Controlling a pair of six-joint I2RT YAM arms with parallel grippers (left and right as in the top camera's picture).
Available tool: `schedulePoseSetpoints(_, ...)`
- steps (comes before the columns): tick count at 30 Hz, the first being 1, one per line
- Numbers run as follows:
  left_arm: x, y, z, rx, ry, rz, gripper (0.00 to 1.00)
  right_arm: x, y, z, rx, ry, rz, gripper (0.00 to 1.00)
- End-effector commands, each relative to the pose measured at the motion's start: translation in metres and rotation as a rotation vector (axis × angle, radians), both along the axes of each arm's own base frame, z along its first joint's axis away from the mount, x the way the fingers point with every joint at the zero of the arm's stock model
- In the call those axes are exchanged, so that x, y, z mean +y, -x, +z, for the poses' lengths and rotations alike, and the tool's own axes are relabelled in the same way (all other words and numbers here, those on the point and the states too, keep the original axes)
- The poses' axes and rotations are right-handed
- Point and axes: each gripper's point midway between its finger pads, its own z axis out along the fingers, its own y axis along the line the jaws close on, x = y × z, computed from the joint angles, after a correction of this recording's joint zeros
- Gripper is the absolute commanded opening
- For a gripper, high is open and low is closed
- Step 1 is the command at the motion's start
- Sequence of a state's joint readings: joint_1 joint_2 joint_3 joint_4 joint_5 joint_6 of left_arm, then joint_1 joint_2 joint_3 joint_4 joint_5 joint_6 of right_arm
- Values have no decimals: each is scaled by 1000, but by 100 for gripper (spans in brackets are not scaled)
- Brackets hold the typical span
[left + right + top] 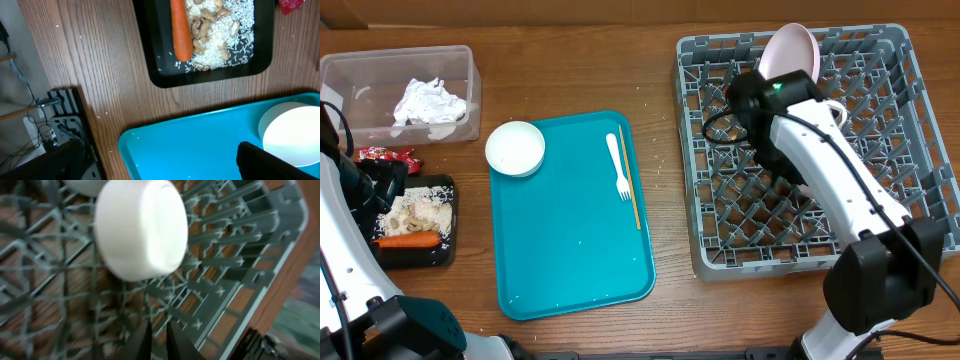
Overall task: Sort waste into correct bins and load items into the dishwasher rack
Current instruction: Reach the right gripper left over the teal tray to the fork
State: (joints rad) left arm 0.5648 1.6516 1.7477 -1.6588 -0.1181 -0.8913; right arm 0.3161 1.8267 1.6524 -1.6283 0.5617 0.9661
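Hovering over the rack (235, 287), my right claw (157, 336), nearly together and empty, could topple the propped bowl (140, 230) by swinging low.

Left gripper (380, 182) wide open, right gripper (156, 340) nearly closed

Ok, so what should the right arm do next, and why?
Probably lift the right gripper up out of the dishwasher rack: its jaws are nearly together and empty, and the white bowl already sits in it. The fork, chopstick and a second bowl wait on the teal tray.
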Motion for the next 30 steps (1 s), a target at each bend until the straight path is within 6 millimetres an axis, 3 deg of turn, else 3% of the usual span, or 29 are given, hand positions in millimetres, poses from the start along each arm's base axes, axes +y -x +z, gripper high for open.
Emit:
schedulePoseSetpoints(1,5,1,1,7,-19,7,100,19,2,43,-120,-160,45,14)
schedulePoseSetpoints(2,5,1,1,7,-19,7,100,20,3,55,-157,-184,48,15)
schedulePoseSetpoints(3,5,1,1,7,-19,7,100,21,4,66,-190,-202,53,25)
schedulePoseSetpoints(6,5,1,1,7,-19,7,100,20,9,96,-284,-238,89,87)
schedulePoseSetpoints(7,5,1,1,7,-19,7,100,20,9,104,-312,-243,118,97)
schedulePoseSetpoints(10,5,1,1,8,-19,7,100,19,11,116,-338,-243,181,95)
schedulePoseSetpoints(11,5,1,1,7,-19,7,100,18,11,116,-338,-242,182,86)
schedulePoseSetpoints(12,5,1,1,7,-19,7,100,18,11,115,-336,-248,177,72)
schedulePoseSetpoints(14,5,1,1,7,-19,7,100,22,9,110,-329,-276,176,55)
schedulePoseSetpoints(15,5,1,1,7,-19,7,100,28,7,107,-325,-305,180,50)
schedulePoseSetpoints(17,5,1,1,7,-19,7,100,47,2,101,-318,-410,196,50)
schedulePoseSetpoints(18,5,1,1,7,-19,7,100,68,-1,99,-310,-512,236,50)
schedulePoseSetpoints(20,5,1,1,7,-19,7,100,107,-7,101,-303,-685,360,51)
schedulePoseSetpoints(21,5,1,1,7,-19,7,100,137,-10,107,-306,-803,480,54)
schedulePoseSetpoints(23,5,1,1,7,-19,7,100,176,-12,118,-322,-924,644,62)
schedulePoseSetpoints(25,5,1,1,7,-19,7,99,198,-12,122,-334,-951,715,72)
schedulePoseSetpoints(27,5,1,1,8,-19,7,100,217,-10,122,-336,-963,774,88)
schedulePoseSetpoints(30,5,1,1,7,-19,7,100,256,-6,120,-338,-972,877,99)
